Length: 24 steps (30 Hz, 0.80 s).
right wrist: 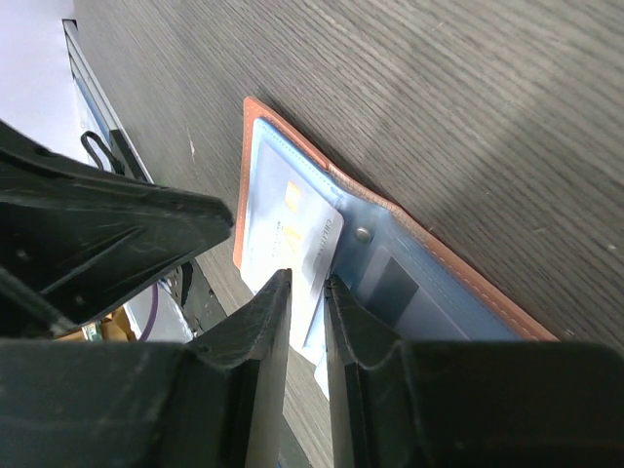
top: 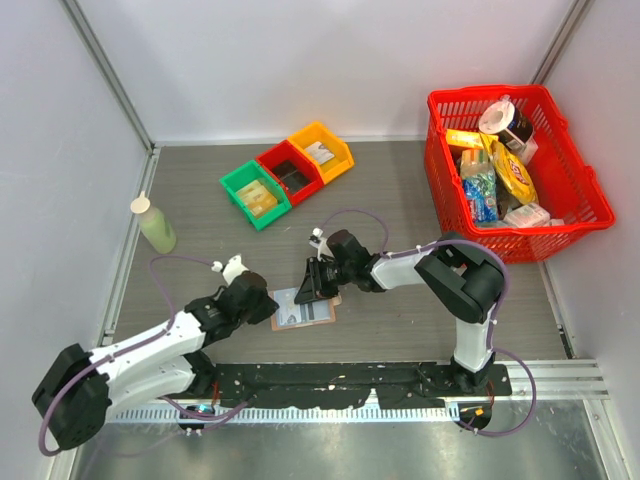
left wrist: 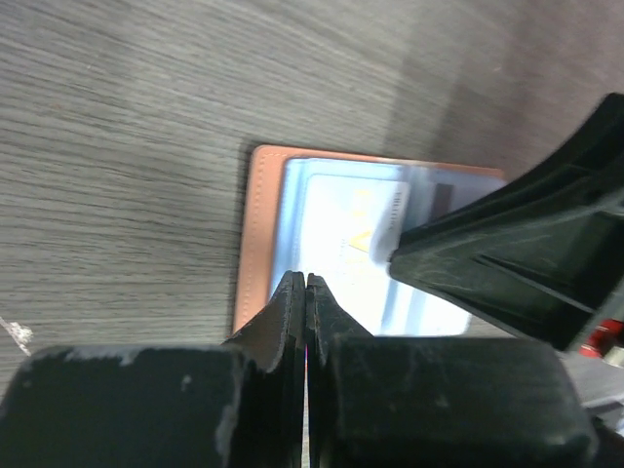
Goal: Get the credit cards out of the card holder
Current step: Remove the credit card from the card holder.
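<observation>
Card holder [top: 310, 316] is lying spread open and flat on the grey wood-grain table [top: 400, 200], close to its front edge and between the two grippers. Its outer skin is showing as a tan-pink border all round. Inside, a pale blue-grey lining is showing, with a clear pocket and a small round snap [right wrist: 363, 234] near the fold. One credit card [right wrist: 292, 229], whitish with a small yellow mark and faint dark lettering, is sticking out of the pocket at a slant.

The left gripper [left wrist: 306, 285] is sitting with its jaws pressed tight together, the tips over the holder's near edge. Whether they are actually bearing on it is hard to tell. The right gripper [right wrist: 307, 292] is standing with its jaws drawn close, only a thin slit between them. The card's lower corner is sitting in that slit, loose between the fingers.

From above, the right gripper is covering part of the holder's back edge, but most of the holder is showing. In the left wrist view the right gripper's black body is blocking the holder's right side, and glare is washing out the card. In the right wrist view the left gripper is cutting across the left, and the camera's own fingers are hiding the holder's lower edge. The card's lettering is too small to read, and whether other cards are lying in the pockets cannot be made out.
</observation>
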Each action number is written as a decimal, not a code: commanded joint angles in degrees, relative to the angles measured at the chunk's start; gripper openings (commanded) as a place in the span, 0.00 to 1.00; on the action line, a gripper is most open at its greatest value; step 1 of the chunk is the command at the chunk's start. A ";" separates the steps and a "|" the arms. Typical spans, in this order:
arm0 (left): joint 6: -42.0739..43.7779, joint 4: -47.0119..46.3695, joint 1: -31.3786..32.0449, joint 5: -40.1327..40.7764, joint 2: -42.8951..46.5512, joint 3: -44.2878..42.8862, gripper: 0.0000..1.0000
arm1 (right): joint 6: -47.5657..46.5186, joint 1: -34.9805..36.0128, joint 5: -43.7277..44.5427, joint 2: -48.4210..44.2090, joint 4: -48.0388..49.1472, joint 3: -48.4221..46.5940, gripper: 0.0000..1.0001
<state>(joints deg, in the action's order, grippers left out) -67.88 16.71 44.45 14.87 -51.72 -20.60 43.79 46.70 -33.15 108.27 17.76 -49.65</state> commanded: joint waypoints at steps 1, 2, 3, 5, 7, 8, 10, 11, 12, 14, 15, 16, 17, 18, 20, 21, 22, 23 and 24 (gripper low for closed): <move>1.52 -3.61 -0.15 -0.37 -4.78 -0.06 0.00 | -0.64 -0.20 0.36 -1.31 0.52 -0.19 0.25; 1.43 -4.14 -0.15 -0.20 -5.92 0.38 0.00 | -0.81 -0.12 0.28 -1.22 0.52 -0.19 0.25; 1.26 -4.58 -0.06 -0.20 -6.63 0.82 0.00 | -0.72 -0.12 0.19 -1.30 0.78 -0.10 0.25; 0.91 -5.80 -0.15 -0.54 -8.21 1.87 0.00 | -0.38 -0.03 -0.07 -1.39 1.48 0.25 0.26; 0.38 -6.95 -0.15 -1.16 -9.00 2.67 0.00 | -0.37 -0.11 -0.51 -1.39 2.54 0.52 0.25; 0.20 -7.30 -0.15 -1.42 -9.62 2.93 0.00 | -0.11 -0.12 -1.13 -1.31 3.41 0.69 0.25; 0.03 -7.74 -0.15 -1.69 -10.24 3.11 0.00 | 0.33 -0.12 -1.92 -1.22 4.73 0.95 0.25; 0.03 -8.01 -0.06 -1.69 -10.59 3.20 0.00 | 0.59 -0.12 -2.10 -1.22 5.44 1.13 0.25; -0.06 -8.18 -0.06 -1.78 -10.94 3.20 0.00 | 1.12 -0.20 -2.53 -1.30 6.92 1.48 0.26; -0.06 -8.36 -0.15 -1.78 -11.38 3.28 0.00 | 1.73 -0.20 -3.24 -1.48 8.51 1.92 0.25; -0.06 -8.45 -0.15 -1.78 -11.64 3.29 0.00 | 2.17 -0.29 -3.41 -1.57 9.13 2.10 0.25; -0.06 -8.53 -0.15 -1.78 -11.82 3.20 0.00 | 2.35 -0.38 -4.03 -1.66 10.53 2.53 0.25; -0.06 -8.71 -0.15 -1.86 -12.17 3.28 0.00 | 2.87 -0.64 -4.29 -1.74 11.06 2.71 0.24; -0.15 -8.80 -0.15 -1.87 -12.35 3.29 0.00 | 3.31 -0.82 -4.73 -1.74 12.29 3.32 0.22; -0.24 -8.97 -0.15 -1.95 -12.61 3.37 0.00 | 4.20 -1.52 -5.52 -1.74 14.57 4.38 0.20; -0.24 -9.06 -0.15 -1.95 -12.87 3.37 0.00 | 4.81 -1.70 -5.96 -1.83 15.45 4.73 0.18; -0.24 -9.06 -0.15 -1.95 -12.96 3.37 0.00 | 4.99 -2.05 -6.40 -1.92 17.03 5.52 0.17; -0.33 -9.15 -0.15 -1.95 -13.05 3.37 0.00 | 5.42 -2.22 -7.01 -2.01 17.57 5.87 0.16; -0.33 -9.15 -0.15 -1.95 -13.14 3.46 0.00 | 5.60 -2.31 -7.19 -2.01 18.53 6.40 0.15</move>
<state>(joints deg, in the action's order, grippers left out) -67.61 6.92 44.21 14.70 -62.48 -19.31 47.03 44.10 -35.59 108.27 27.70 -44.64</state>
